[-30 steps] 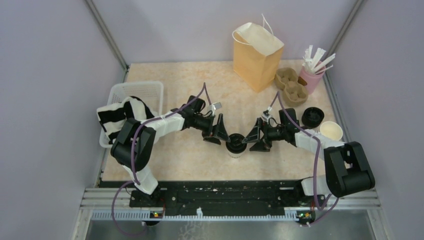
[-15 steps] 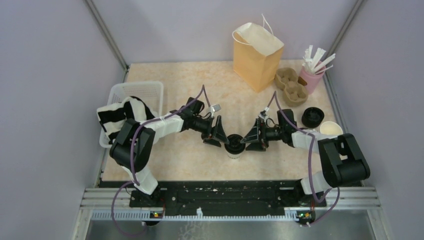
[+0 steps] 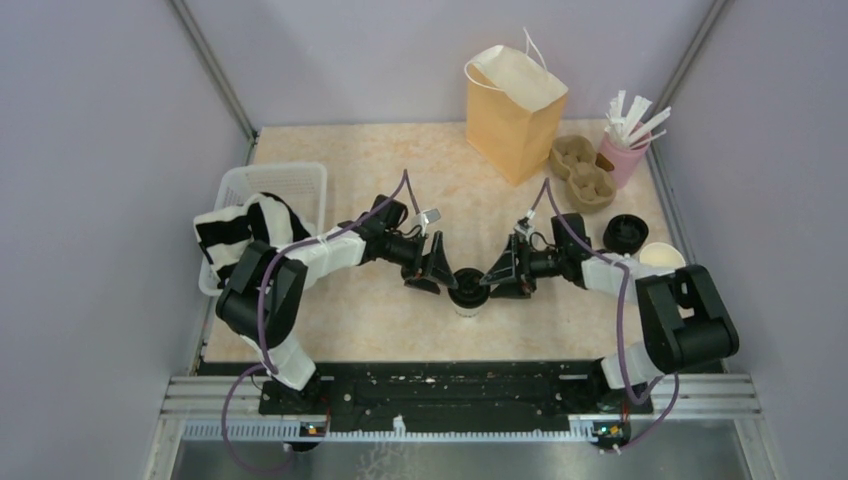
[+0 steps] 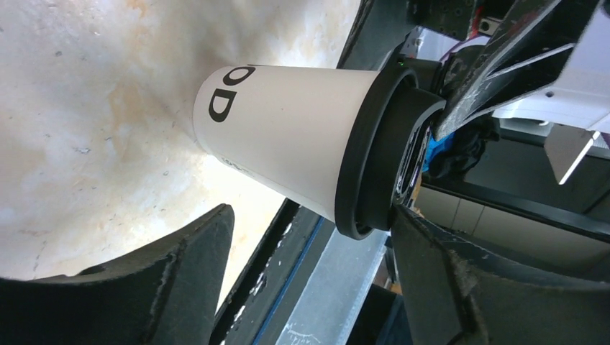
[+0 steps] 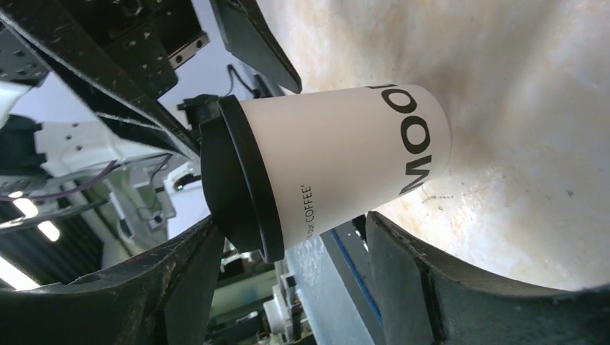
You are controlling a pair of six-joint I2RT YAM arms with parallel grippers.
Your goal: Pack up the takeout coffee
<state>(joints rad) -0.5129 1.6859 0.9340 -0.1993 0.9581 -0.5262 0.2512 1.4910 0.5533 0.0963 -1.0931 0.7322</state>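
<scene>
One takeout coffee cup [image 3: 467, 288], white with a black lid, is stood upright on the tabletop [image 3: 380, 170] near the middle, between the two arms. It is flanked by the left gripper [image 3: 440, 270] and the right gripper [image 3: 497, 277], one on each side. Both pairs of jaws are spread and each have one jaw at the top of the lid and the other beside the cup. In the wrist views a gap is seen between the cup wall and at least one jaw of each pair. At the far right, one brown paper bag [image 3: 515, 110], one cardboard cup carrier [image 3: 583, 172] and one pink cup [image 3: 622, 155] holding several wrapped straws are set close together. Nearer on the right, one round black lid [image 3: 625, 233] is seen, and what lies beneath it cannot be told. One lidless white cup [image 3: 661, 260] is placed just beside it. At the left, one white basket [image 3: 290, 180] is draped with one striped cloth [image 3: 240, 225].
</scene>
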